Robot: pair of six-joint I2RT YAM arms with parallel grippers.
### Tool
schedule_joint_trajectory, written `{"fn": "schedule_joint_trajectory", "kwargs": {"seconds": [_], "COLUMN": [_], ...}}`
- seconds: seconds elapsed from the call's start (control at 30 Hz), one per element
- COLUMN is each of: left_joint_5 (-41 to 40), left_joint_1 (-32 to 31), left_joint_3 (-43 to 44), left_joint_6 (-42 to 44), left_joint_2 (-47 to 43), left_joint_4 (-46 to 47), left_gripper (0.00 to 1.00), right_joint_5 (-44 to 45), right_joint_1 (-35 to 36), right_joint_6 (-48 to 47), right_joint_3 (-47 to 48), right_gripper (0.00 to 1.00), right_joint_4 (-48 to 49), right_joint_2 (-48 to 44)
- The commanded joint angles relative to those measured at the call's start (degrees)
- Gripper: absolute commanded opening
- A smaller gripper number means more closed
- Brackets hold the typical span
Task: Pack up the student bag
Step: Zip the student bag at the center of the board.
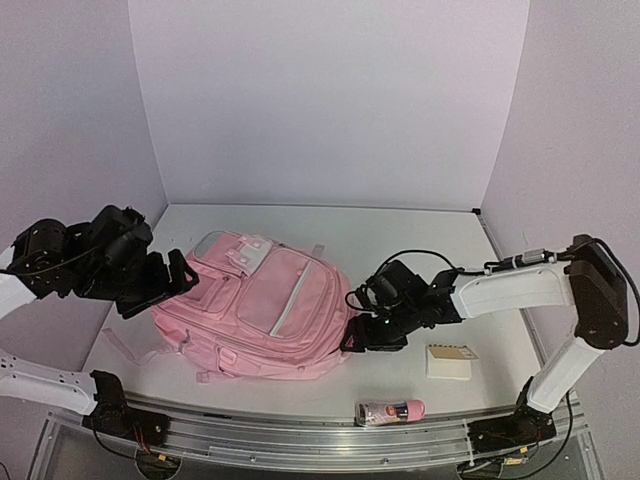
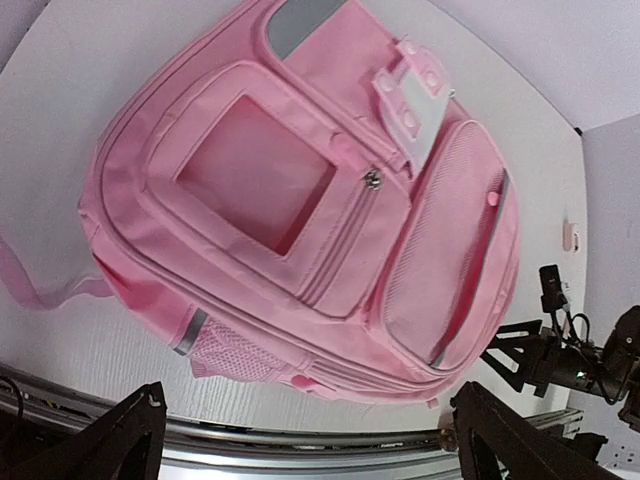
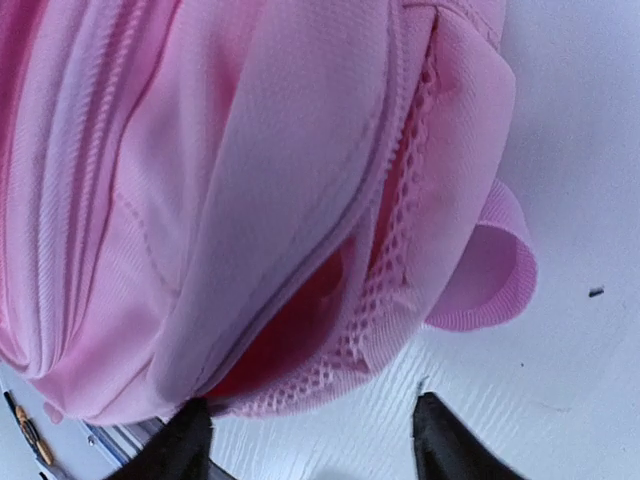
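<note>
The student bag is a large pink backpack lying flat on the white table, front pockets up. It fills the left wrist view. My left gripper hangs open and empty above the bag's left side. My right gripper is open and low at the bag's right edge. In the right wrist view its fingertips straddle bare table just below the bag's mesh side pocket, whose mouth gapes and shows dark red inside. One tip is close to the mesh; I cannot tell if it touches.
A small cream notebook lies right of the right gripper. A pink and white bottle lies on its side at the front edge. A pink strap loop sticks out beside the mesh pocket. Metal rail runs along the front.
</note>
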Motion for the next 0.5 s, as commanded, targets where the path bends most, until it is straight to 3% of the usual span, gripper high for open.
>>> {"fn": "schedule_joint_trajectory", "kwargs": {"seconds": [0.0, 0.1, 0.27, 0.47], "left_joint_5": [-0.6, 0.0, 1.8, 6.3], "left_joint_1": [0.1, 0.1, 0.1, 0.1], "left_joint_3": [-6.3, -8.3, -9.8, -9.7], "left_joint_6": [-8.6, -7.9, -2.9, 6.1], "left_joint_2": [-1.1, -0.6, 1.1, 4.1], "left_joint_4": [-1.7, 0.3, 6.7, 11.7], "left_gripper": [1.00, 0.99, 1.00, 0.99], "right_joint_5": [3.4, 6.3, 9.5, 10.3], "right_joint_1": [-0.1, -1.4, -5.9, -12.0], "right_joint_6": [2.2, 3.0, 4.2, 0.5], "right_joint_3": [4.4, 6.8, 11.1, 17.9], "right_gripper": [0.50, 0.34, 0.00, 0.00], "right_joint_4": [2.3, 2.3, 2.6, 2.1], "right_joint_2": [5.9, 9.1, 14.6, 19.7]}}
